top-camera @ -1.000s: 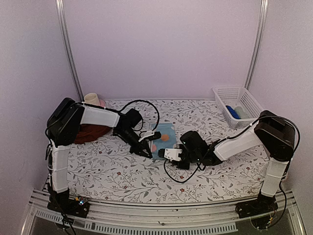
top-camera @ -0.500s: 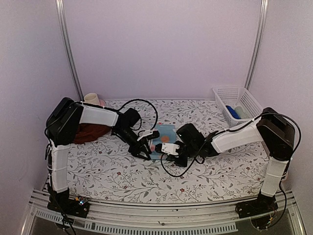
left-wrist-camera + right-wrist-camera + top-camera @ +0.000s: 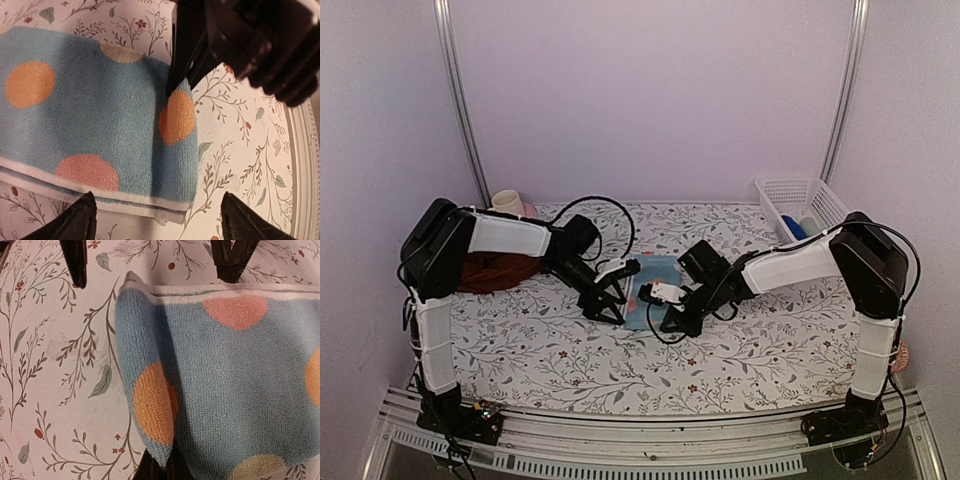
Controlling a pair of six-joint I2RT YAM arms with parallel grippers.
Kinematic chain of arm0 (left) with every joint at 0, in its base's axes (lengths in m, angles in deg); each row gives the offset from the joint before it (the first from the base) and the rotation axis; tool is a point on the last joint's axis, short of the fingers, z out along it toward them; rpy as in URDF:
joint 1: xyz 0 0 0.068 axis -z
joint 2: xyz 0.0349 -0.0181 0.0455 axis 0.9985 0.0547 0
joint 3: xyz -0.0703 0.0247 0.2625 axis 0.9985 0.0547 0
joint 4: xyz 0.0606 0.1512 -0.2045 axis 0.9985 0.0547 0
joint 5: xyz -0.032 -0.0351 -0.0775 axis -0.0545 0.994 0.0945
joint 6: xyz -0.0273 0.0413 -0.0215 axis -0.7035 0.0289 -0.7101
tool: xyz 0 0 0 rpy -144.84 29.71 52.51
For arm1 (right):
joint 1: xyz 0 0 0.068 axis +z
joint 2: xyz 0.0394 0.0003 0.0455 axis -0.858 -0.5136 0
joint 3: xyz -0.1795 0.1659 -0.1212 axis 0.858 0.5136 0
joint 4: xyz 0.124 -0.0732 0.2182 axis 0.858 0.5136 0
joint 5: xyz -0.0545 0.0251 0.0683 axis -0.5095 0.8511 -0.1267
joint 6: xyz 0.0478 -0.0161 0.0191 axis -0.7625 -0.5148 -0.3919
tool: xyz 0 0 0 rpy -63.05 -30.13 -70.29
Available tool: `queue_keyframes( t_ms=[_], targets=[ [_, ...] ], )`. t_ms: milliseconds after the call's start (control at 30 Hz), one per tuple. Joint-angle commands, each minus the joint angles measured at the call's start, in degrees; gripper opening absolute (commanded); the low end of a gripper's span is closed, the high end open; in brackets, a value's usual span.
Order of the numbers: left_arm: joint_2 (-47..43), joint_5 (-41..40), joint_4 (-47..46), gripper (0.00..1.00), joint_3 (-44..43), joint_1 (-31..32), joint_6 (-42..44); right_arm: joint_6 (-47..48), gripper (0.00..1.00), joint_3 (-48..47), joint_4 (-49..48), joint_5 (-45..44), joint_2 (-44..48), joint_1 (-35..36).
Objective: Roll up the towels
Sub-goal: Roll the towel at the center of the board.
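Note:
The small light-blue towel [image 3: 658, 274], with orange and pink dots, lies on the floral table cover, its near edge folded over [image 3: 175, 150]. My right gripper [image 3: 161, 471] is shut on that folded corner by an orange dot; its dark fingers [image 3: 181, 55] also show in the left wrist view. My left gripper [image 3: 160, 222] is open, its fingertips [image 3: 75, 260] straddling the towel's white-hemmed end without touching it. In the top view the left gripper [image 3: 608, 300] and right gripper [image 3: 652, 299] face each other across the towel's near edge. The maroon towel [image 3: 488, 270] lies bunched at the left, behind the left arm.
A white basket [image 3: 798, 188] holding a blue item stands at the back right. A cream cup [image 3: 507, 202] with something pink beside it sits at the back left. Cables loop from both wrists over the table cover [image 3: 570, 360].
My left gripper has opened over the light-blue towel. My right gripper shut on the fold.

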Motion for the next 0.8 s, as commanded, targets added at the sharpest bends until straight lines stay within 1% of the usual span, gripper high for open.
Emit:
queue_keyframes(
  t_ms=[0, 67, 200, 367, 533, 667, 700, 767],
  targets=[
    [-1.4, -1.1, -2.9, 0.86, 2.2, 0.2, -0.7, -3.0, 0.03, -2.6, 4.9, 5.1, -2.7, -1.6],
    [-1.9, -1.4, -4.3, 0.86, 3.1, 0.2, -1.2, -3.6, 0.02, -2.6, 5.9, 5.7, -3.8, -2.0],
    [-3.2, -0.2, -6.3, 0.86, 4.7, 0.3, -1.0, -4.6, 0.03, -6.6, 9.1, 8.5, -5.8, -3.2],
    [-3.3, -1.2, -8.2, 0.85, 5.0, 1.1, -1.7, -5.4, 0.03, -8.4, 11.6, 11.1, -7.2, -4.6],
    [-2.3, -3.0, -10.2, 0.75, 4.7, 1.1, -4.2, -5.6, 0.03, -9.4, 12.7, 12.0, -8.0, -5.3],
    [-1.1, -3.6, -9.8, 0.71, 3.8, 1.2, -5.1, -5.5, 0.03, -10.0, 13.1, 12.1, -8.3, -5.4],
    [-0.9, -3.7, -10.2, 0.68, 3.8, 1.2, -5.4, -5.5, 0.04, -10.2, 13.1, 12.0, -8.5, -5.4],
    [-0.5, -5.0, -10.5, 0.59, 3.4, 1.2, -6.5, -5.7, 0.04, -10.7, 13.4, 11.6, -8.7, -5.5]
  ],
)
